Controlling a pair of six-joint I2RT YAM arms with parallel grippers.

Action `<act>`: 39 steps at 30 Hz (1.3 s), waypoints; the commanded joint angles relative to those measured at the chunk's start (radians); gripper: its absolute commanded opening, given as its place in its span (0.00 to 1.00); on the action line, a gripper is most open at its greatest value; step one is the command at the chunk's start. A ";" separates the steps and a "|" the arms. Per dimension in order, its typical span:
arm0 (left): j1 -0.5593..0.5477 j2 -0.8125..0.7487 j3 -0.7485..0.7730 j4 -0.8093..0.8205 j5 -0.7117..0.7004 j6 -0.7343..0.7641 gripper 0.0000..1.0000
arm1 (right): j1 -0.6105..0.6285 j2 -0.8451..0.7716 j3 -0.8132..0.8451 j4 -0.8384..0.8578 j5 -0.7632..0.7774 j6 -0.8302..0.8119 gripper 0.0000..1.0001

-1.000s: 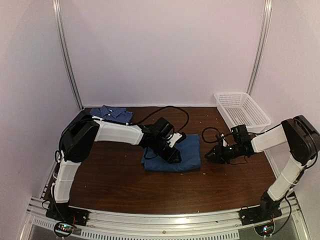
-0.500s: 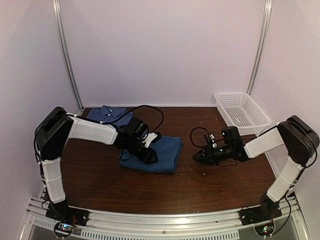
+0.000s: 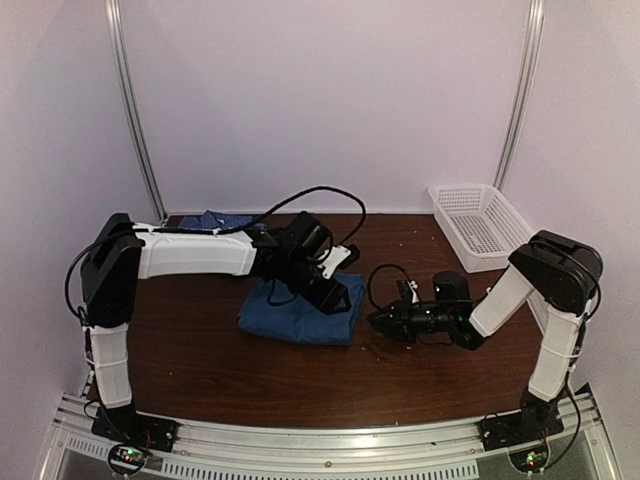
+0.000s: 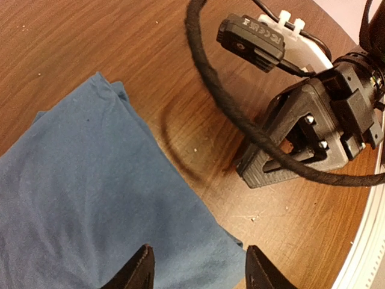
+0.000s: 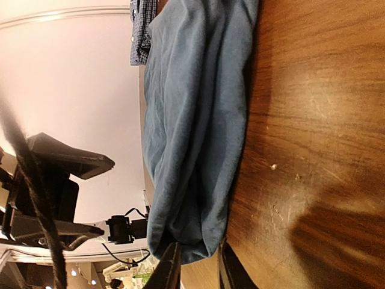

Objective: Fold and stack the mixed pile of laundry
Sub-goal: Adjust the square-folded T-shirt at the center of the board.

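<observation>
Teal t-shirt (image 3: 290,318) has slid left across the tabletop (image 3: 200,370) toward the checked shirt (image 3: 215,218). My left hand (image 4: 201,268) spreads, released. My right hand (image 5: 197,265) narrows at the hem; grip, I cannot tell.

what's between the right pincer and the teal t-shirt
Only a sliver of bare wooden table separates the right pincer from the teal t-shirt; the top view shows it.

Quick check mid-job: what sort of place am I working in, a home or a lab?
Most likely a lab test booth: plain white walls with metal posts close in a brown table holding a t-shirt, a checked shirt and a basket.
</observation>
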 commanded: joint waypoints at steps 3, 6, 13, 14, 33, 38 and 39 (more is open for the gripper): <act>-0.020 0.064 0.056 -0.059 -0.042 -0.015 0.53 | 0.021 0.063 -0.017 0.272 0.031 0.151 0.23; -0.022 0.081 0.076 -0.078 -0.055 -0.014 0.54 | 0.024 0.048 -0.011 0.223 0.040 0.123 0.24; -0.045 0.122 0.139 -0.116 -0.074 0.004 0.55 | 0.025 -0.005 0.012 0.032 0.075 0.041 0.25; -0.047 0.125 0.144 -0.117 -0.069 0.004 0.55 | 0.026 -0.014 0.014 0.008 0.085 0.032 0.25; -0.050 0.155 0.161 -0.158 -0.158 -0.039 0.18 | 0.065 0.023 0.080 -0.027 0.095 0.038 0.22; -0.008 0.082 0.038 -0.032 -0.070 -0.092 0.04 | 0.077 0.046 0.110 -0.037 0.105 0.039 0.21; -0.003 0.071 0.020 -0.009 -0.056 -0.098 0.04 | 0.078 0.052 0.117 -0.038 0.107 0.039 0.21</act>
